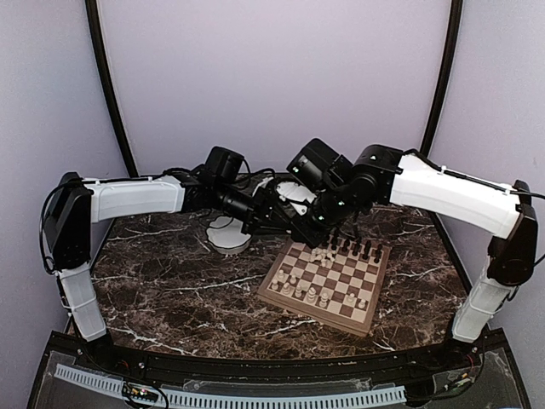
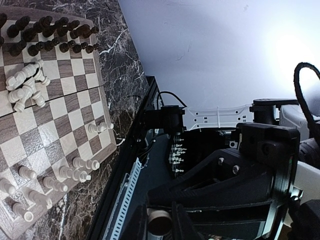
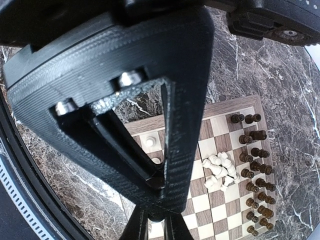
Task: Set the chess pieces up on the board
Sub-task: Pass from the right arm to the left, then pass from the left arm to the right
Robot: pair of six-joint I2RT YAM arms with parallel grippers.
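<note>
The board point(image 1: 311, 313) lies right of centre on the marble top. Dark chess pieces point(image 1: 358, 247) stand in rows along its far edge. A heap of fallen cream pieces point(image 1: 324, 254) lies just in front of them, and more cream pieces point(image 1: 319, 294) stand in the near rows. Both grippers meet above the board's far left corner. My left gripper point(image 2: 160, 225) is shut on a small cream piece point(image 2: 160, 220), seen end-on. My right gripper point(image 3: 156, 230) comes tip to tip with it, its jaws almost together on the same piece. The cream heap point(image 3: 220, 170) lies below.
A white scalloped bowl point(image 1: 228, 237) sits left of the board, under the left arm. Dark marble table top point(image 1: 170, 281) spreads to the left. A black rail with a perforated white strip point(image 1: 255, 399) runs along the near edge.
</note>
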